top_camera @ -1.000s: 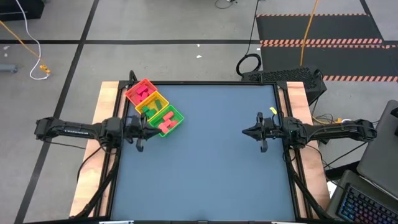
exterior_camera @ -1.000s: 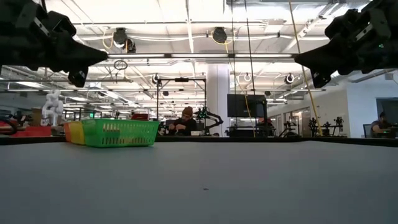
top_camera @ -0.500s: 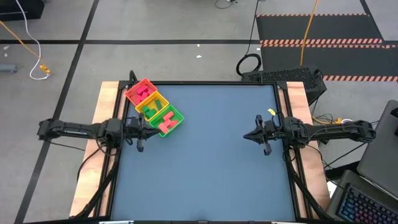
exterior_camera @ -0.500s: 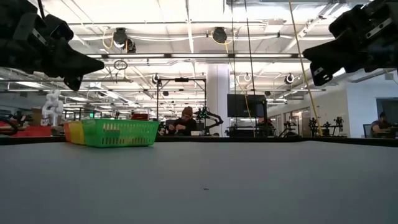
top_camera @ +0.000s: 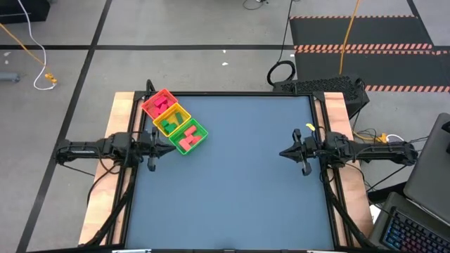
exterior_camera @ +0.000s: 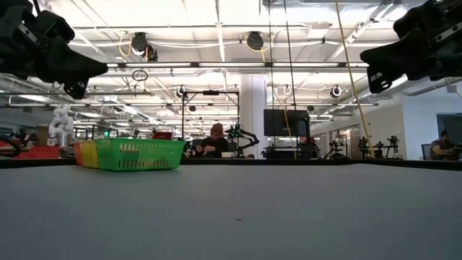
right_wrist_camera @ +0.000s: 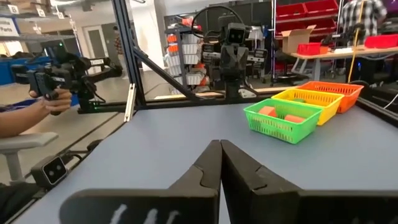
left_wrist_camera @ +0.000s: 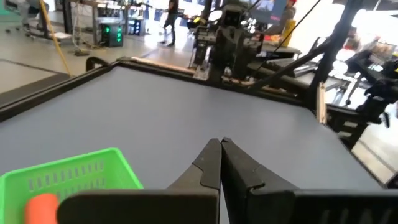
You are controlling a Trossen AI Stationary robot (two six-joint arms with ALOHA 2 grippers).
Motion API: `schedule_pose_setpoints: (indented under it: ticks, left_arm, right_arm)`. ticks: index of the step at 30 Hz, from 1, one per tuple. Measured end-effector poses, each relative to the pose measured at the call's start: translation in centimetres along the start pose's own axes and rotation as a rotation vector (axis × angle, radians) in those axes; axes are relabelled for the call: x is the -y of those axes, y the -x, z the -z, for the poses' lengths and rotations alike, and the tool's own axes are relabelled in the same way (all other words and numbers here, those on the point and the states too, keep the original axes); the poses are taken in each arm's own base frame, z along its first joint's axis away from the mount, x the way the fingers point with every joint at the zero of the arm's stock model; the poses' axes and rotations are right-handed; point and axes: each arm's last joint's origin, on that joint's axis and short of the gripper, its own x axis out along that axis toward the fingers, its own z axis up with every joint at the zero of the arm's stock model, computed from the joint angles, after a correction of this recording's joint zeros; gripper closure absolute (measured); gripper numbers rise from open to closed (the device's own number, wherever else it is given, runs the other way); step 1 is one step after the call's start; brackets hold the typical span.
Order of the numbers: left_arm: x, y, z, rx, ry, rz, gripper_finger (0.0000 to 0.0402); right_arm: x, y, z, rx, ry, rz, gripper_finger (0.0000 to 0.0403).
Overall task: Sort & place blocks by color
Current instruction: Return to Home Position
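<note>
Sorting looks finished: the small pink-red and green plastic blocks (top_camera: 187, 138) lie in the red-yellow-green three-compartment basket tray (top_camera: 204, 132), far left. The left gripper (left_wrist_camera: 221, 144) and right gripper (right_wrist_camera: 221, 144) hover empty, fingers together; next is parking.

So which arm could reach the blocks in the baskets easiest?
Probably the left arm. Its shut jaws sit close beside the tray, where the blocks lie. The right arm waits far across the table, jaws shut too.

Left arm (top_camera: 88, 150) and right arm (top_camera: 380, 151): matte black, slim, segmented tubes. Fingers (left_wrist_camera: 210, 167) black too, tapering to thin wedges.
</note>
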Motion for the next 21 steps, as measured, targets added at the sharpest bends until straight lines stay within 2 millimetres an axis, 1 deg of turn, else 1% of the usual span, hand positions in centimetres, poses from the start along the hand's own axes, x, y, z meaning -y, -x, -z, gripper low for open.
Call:
schedule_pose_setpoints:
  ticks: [12, 21]
  left_arm:
    - [0.1, 0.0, 0.0, -0.003, -0.005, 0.026, 0.0399]
    - [0.1, -0.1, 0.1, 0.001, -0.007, 0.032, 0.04]
  right_arm:
    - [-0.3, 1.3, -0.2, 0.048, 0.044, -0.006, 0.0403]
    - [-0.3, 1.3, 0.1, 0.022, 0.027, -0.002, 0.0403]
